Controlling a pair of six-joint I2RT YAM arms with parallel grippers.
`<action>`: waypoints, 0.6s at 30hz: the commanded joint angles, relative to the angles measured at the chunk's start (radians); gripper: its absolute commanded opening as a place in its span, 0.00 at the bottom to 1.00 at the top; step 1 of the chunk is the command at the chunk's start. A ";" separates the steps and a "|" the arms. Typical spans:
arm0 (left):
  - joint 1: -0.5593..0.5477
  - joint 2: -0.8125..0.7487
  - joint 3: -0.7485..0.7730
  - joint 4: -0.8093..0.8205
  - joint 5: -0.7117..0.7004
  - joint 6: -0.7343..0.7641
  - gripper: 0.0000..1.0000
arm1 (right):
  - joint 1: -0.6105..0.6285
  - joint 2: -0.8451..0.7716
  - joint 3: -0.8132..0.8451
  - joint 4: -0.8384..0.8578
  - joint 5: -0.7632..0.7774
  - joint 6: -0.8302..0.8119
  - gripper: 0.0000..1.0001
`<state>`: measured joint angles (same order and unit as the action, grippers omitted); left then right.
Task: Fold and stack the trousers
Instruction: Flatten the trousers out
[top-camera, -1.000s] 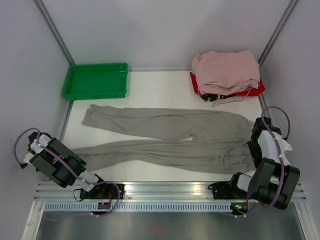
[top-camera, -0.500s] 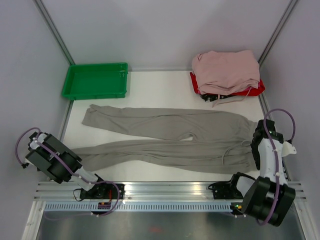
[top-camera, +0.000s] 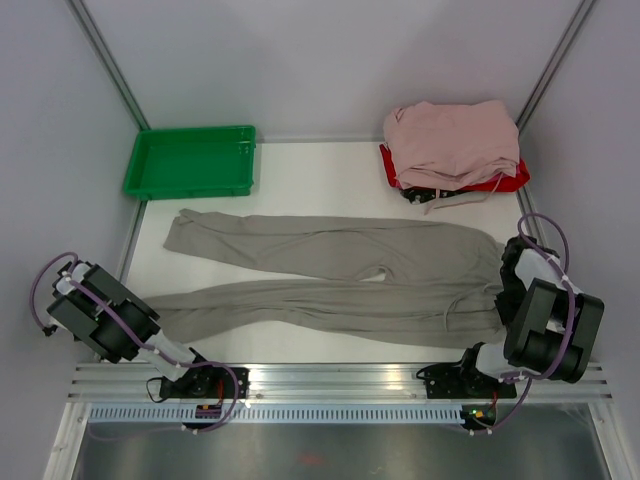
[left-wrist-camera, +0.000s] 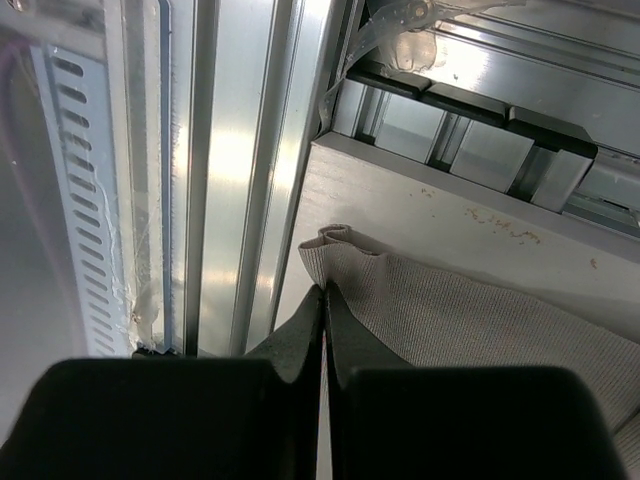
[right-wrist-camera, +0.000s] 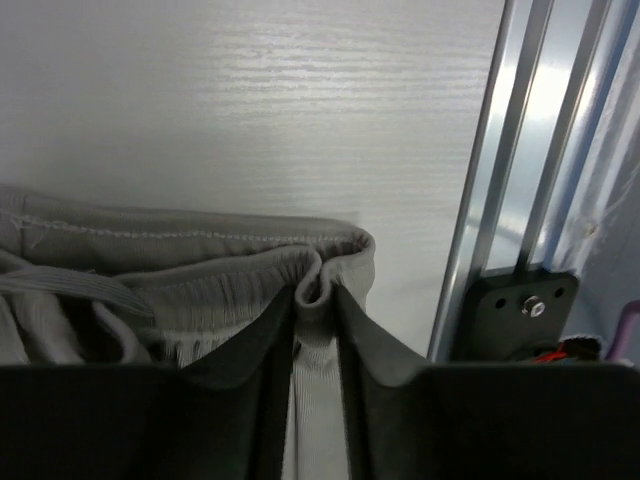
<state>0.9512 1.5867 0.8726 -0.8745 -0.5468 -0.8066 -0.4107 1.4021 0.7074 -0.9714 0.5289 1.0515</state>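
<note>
White desk (top-camera: 320, 185) holds the trousers (top-camera: 330, 270), spread 9 to 3 o'clock. Wide a second ago, the right hand (right-wrist-camera: 315, 300) now pinches their waistband (right-wrist-camera: 200, 250); the left hand (left-wrist-camera: 322, 300) grips a cuff (left-wrist-camera: 340, 242), so folding can begin.

Matt ribbed cloth trousers (top-camera: 330, 255), grained white table (top-camera: 320, 180), brushed metal rails (top-camera: 340, 385).

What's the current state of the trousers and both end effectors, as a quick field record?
trousers: unfolded, lying flat, legs to the left, waist to the right
left end effector: shut on the near leg's cuff
right end effector: pinching a fold of the waistband
pink garments: piled far right
green tray: far left
folding: not yet started
</note>
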 joint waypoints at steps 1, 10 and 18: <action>0.012 -0.005 0.020 0.115 0.012 0.032 0.02 | -0.017 0.005 -0.009 0.040 0.040 0.036 0.24; 0.012 -0.030 0.043 0.063 -0.068 0.053 0.02 | -0.181 0.004 0.023 0.039 0.103 0.012 0.00; 0.012 0.044 0.117 -0.032 -0.201 0.066 0.02 | -0.388 0.098 0.106 0.059 0.281 -0.162 0.00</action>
<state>0.9485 1.5936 0.8978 -0.9508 -0.5877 -0.7769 -0.7673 1.4857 0.7837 -0.9344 0.6731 0.9672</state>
